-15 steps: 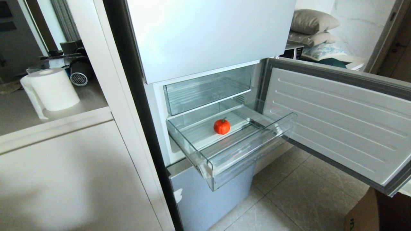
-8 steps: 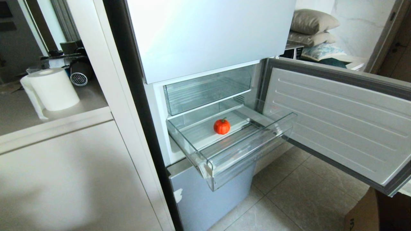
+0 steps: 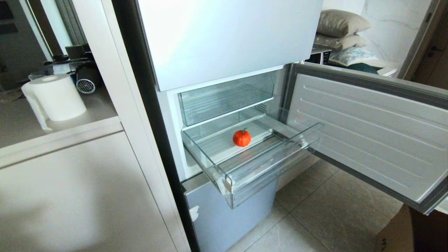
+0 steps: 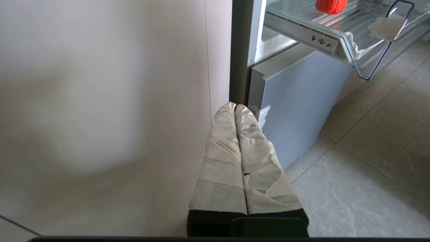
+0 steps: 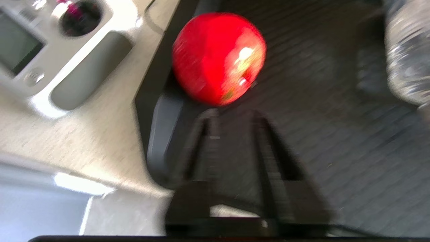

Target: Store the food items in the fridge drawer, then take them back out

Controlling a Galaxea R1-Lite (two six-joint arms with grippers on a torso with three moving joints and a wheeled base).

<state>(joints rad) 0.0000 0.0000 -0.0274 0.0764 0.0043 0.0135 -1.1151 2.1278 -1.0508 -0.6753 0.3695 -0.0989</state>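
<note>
The fridge drawer (image 3: 266, 164) is pulled out, and the orange food item (image 3: 242, 138) rests on its ribbed floor. Neither arm shows in the head view. The left wrist view catches that orange piece (image 4: 331, 5) and the drawer's side rail (image 4: 302, 32) from slightly above. My left gripper (image 4: 234, 107) hangs low beside the cabinet, its taped fingers pressed together on nothing. In the right wrist view the red food item (image 5: 218, 57) lies on a dark ribbed mat (image 5: 319, 134). My right gripper (image 5: 233, 115) is just short of it, open with a narrow gap and nothing between its fingers.
The fridge door (image 3: 371, 133) stands swung open to the right. A clear bin (image 3: 224, 98) sits above the drawer. A paper roll (image 3: 57, 96) stands on the counter at left, a cardboard box (image 3: 409, 231) on the floor. Beside the mat is a white device (image 5: 67, 50), and on the mat a clear bottle (image 5: 408, 50).
</note>
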